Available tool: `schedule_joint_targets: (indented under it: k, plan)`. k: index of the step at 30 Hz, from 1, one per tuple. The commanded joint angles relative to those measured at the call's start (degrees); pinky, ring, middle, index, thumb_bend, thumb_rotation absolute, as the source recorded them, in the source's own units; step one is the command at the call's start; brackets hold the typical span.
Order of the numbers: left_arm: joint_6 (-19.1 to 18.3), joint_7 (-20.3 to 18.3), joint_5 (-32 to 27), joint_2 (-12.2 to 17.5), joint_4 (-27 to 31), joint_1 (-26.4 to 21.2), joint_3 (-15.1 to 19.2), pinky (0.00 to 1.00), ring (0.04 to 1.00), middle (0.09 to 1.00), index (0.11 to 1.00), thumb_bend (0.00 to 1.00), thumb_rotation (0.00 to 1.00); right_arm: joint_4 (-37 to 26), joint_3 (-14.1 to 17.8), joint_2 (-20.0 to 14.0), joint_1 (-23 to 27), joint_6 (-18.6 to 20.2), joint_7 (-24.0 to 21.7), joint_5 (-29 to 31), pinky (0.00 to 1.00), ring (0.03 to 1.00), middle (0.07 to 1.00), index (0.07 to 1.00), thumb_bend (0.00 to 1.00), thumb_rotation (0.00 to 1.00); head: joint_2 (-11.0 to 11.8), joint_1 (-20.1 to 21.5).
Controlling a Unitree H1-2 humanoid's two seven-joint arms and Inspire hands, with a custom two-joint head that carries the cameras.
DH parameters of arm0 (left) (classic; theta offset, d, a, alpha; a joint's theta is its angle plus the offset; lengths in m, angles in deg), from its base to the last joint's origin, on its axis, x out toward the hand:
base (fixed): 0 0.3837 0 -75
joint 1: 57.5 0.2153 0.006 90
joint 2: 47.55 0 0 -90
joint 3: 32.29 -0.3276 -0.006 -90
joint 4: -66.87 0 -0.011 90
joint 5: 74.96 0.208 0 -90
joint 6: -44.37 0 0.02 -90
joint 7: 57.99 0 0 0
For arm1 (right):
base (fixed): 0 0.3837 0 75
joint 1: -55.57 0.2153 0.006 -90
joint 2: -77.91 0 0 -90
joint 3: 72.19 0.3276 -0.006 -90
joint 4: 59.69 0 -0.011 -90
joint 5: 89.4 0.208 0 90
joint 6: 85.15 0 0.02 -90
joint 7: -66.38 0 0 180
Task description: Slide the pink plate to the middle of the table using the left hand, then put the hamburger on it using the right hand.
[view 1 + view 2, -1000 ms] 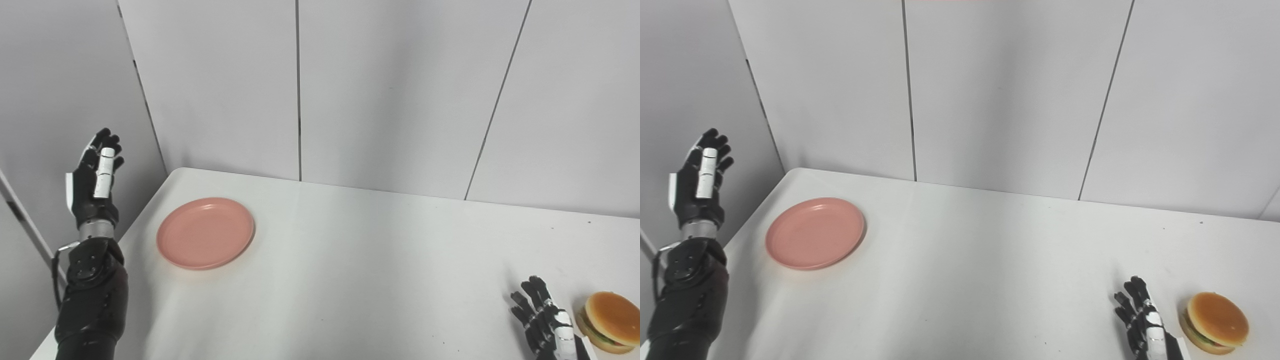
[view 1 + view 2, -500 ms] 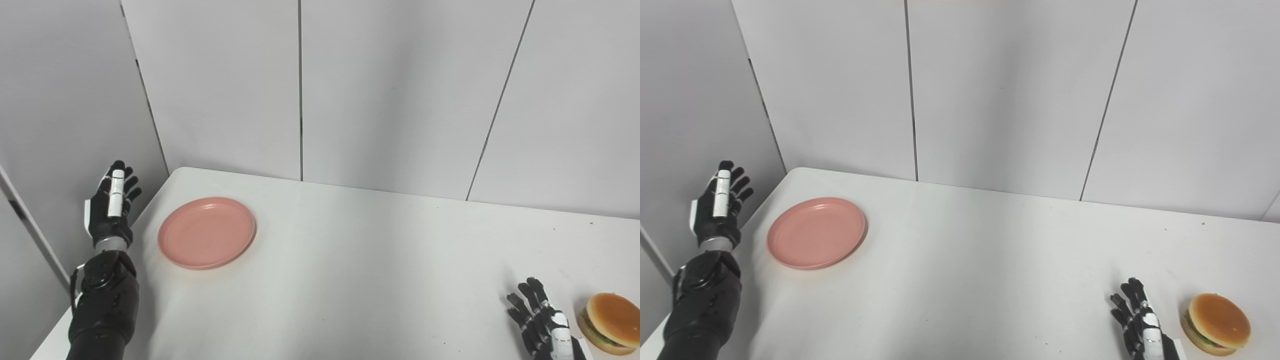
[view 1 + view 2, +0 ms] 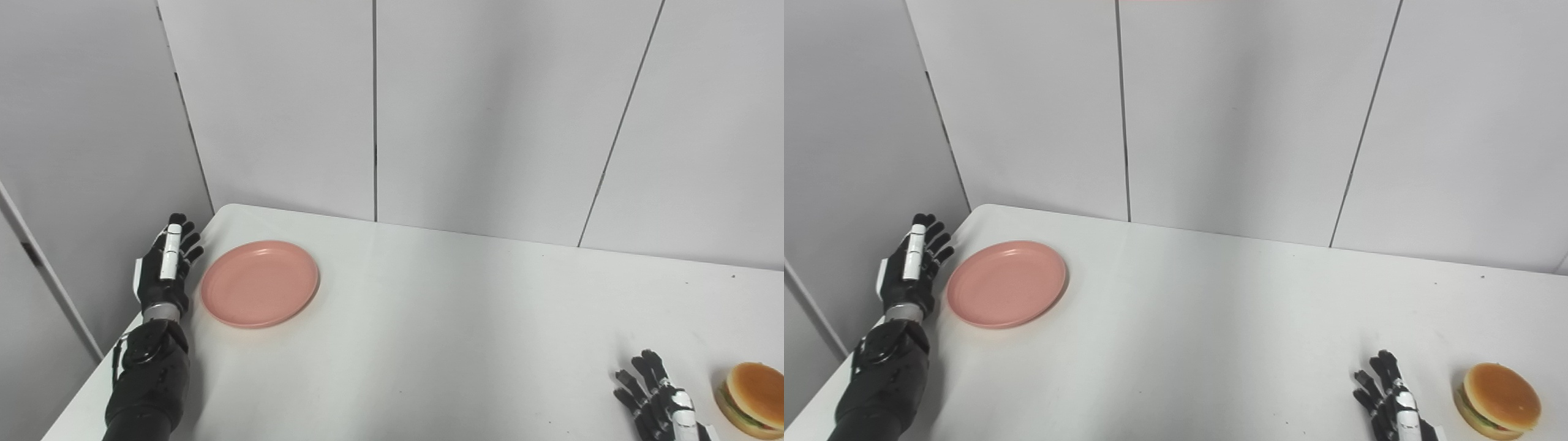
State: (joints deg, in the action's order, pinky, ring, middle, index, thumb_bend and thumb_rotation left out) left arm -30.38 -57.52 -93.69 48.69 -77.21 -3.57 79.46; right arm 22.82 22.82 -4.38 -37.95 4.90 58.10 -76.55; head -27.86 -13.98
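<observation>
A white table (image 3: 465,331) against grey wall panels. A pink plate (image 3: 260,283) lies near the table's far left corner, empty. The left hand (image 3: 164,269) hangs just beside the plate's left rim, fingers open and straight, holding nothing — whether it touches the rim is unclear. At the near right edge, the right hand (image 3: 1387,401) rests with fingers spread, empty, near a hamburger (image 3: 1499,399) but apart from it. The first step looks barely begun: next, the left hand likely needs to press the rim and push the plate rightward to the centre.
</observation>
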Motion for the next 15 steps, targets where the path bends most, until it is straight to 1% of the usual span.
schedule_joint_targets:
  k: [1,4,6,8,13,15]
  plan:
    - [-0.22,-0.73,0.05,-0.05,-1.08,-1.46,-0.55,0.84,0.862,0.857,0.784,0.7,0.7,0.32,-0.69,0.77,-1.85,0.93,-0.08,0.01,0.92,0.91,0.963,0.963,0.74,1.0,-0.07,0.08]
    - [-0.83,-1.34,-0.06,-0.48,-0.7,-1.23,-0.94,0.84,0.855,0.859,0.794,0.69,0.69,-0.06,-0.95,0.62,-1.9,1.19,0.13,-0.3,0.91,0.907,0.964,0.963,0.75,1.0,-0.19,0.19]
    - [-1.15,-1.85,0.47,-0.73,-0.38,-0.92,-1.77,0.82,0.845,0.852,0.793,0.73,0.69,-0.19,-1.03,0.64,-1.9,1.21,0.26,-0.38,0.9,0.897,0.955,0.96,0.75,1.0,-0.19,0.19]
    - [-1.48,-2.13,0.64,-1.11,0.33,-0.53,-2.44,0.81,0.838,0.845,0.79,0.75,0.69,-0.39,-1.1,0.69,-1.96,1.34,0.42,-0.46,0.89,0.893,0.951,0.959,0.75,1.0,-0.19,0.19]
    - [-3.82,-1.99,1.46,-1.91,3.17,0.56,-4.16,0.78,0.834,0.84,0.777,0.74,0.69,-0.82,-1.29,0.69,-2.06,1.72,0.64,-0.54,0.9,0.898,0.955,0.964,0.75,1.0,-0.43,0.34]
    - [-4.97,-2.22,1.85,-2.01,4.1,0.92,-4.94,0.8,0.843,0.848,0.78,0.73,0.69,-0.94,-1.37,0.66,-2.1,1.84,0.69,-0.65,0.9,0.897,0.955,0.966,0.74,1.0,-0.42,0.36]
